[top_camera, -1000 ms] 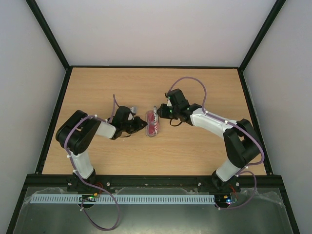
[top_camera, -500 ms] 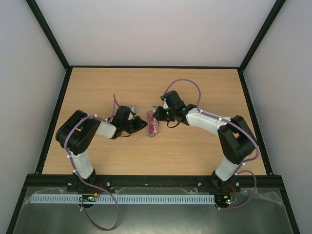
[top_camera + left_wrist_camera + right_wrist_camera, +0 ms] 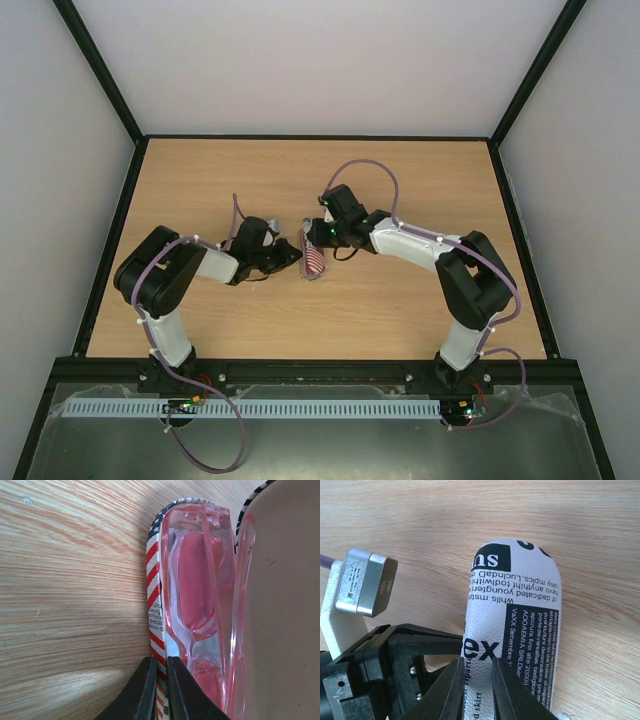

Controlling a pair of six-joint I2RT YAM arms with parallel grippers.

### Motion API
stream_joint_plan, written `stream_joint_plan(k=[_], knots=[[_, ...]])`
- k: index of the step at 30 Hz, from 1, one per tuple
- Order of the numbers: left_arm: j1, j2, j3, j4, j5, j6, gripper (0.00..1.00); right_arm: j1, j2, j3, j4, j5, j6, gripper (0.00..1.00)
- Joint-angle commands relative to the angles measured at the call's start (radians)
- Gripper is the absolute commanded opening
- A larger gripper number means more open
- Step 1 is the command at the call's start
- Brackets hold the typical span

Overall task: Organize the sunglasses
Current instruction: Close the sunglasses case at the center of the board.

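The sunglasses [image 3: 197, 585], with a translucent red frame and red lenses, lie folded inside the open flag-printed case [image 3: 313, 258]. My left gripper [image 3: 161, 662] is shut on the case's striped side wall [image 3: 154, 580]. The case's lid [image 3: 285, 605] stands up on the far side, its pale inner face showing. In the right wrist view the lid's newsprint outer face [image 3: 520, 605] fills the middle. My right gripper [image 3: 477, 667] sits against that face near its left edge, jaws a narrow gap apart with the lid's edge between them.
The left arm's black gripper body [image 3: 395, 670] and its grey camera block [image 3: 362, 582] sit right beside the lid. Bare wooden tabletop [image 3: 230, 180] surrounds the case, bounded by a black frame [image 3: 120, 210].
My right arm has swung left and brought its gripper from beside the case onto the lid. The left gripper has kept its hold on the case wall.
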Motion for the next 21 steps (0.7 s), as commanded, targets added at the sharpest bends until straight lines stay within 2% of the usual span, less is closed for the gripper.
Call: stream_joint_plan(k=[1,16,21], knots=[[-0.006,-0.019,0.019,-0.005,0.004,0.009,0.08,0.024,0.058,0.015,-0.065,0.022,-0.018,0.16],[-0.006,-0.034,0.011,0.005,0.006,0.009,0.09,0.052,0.128,0.045,-0.082,0.025,-0.026,0.18],[-0.005,-0.059,-0.008,0.011,0.004,0.004,0.14,0.054,0.142,0.05,-0.093,0.037,-0.028,0.18]])
